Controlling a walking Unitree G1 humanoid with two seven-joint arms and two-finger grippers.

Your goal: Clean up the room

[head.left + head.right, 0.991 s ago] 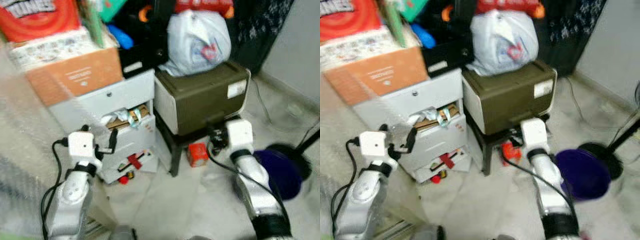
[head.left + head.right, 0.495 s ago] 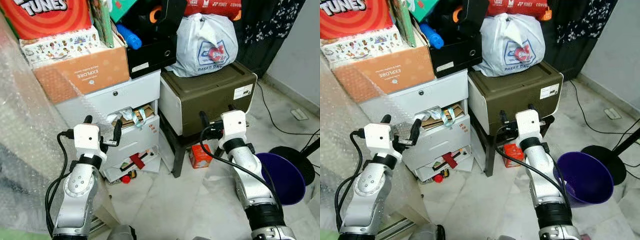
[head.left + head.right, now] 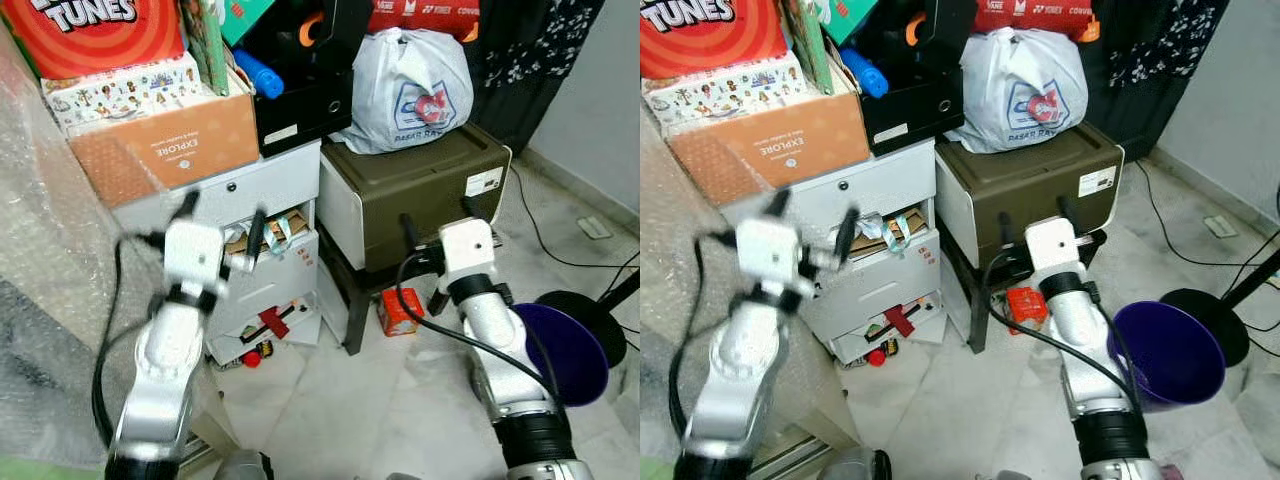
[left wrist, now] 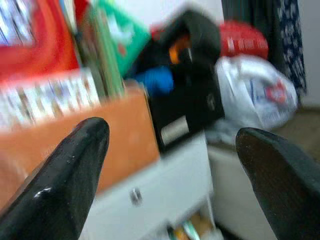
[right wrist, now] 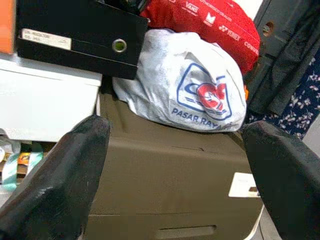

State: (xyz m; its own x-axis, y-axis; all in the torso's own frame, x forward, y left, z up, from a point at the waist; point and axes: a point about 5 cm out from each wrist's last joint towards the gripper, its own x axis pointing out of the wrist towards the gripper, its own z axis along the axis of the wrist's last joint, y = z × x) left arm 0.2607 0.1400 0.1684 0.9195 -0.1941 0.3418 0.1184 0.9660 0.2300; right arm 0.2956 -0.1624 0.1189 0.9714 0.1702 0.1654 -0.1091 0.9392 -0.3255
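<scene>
Centrally, a white drawer unit (image 3: 262, 262) stands with its middle drawer ajar, papers spilling out. Just right of it sits an olive storage box (image 3: 420, 195) topped by a white plastic bag (image 3: 415, 85). At mid-left, the blurred left gripper (image 3: 222, 215) is raised before the drawers, fingers spread. The right gripper (image 3: 437, 222), also spread and empty, faces the olive box. A purple bowl (image 3: 565, 350) lies lower right.

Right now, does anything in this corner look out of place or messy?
Yes. The white drawer unit has a drawer hanging open with papers spilling out, and a red item pokes from the lower drawer. A small red box lies on the floor.
</scene>
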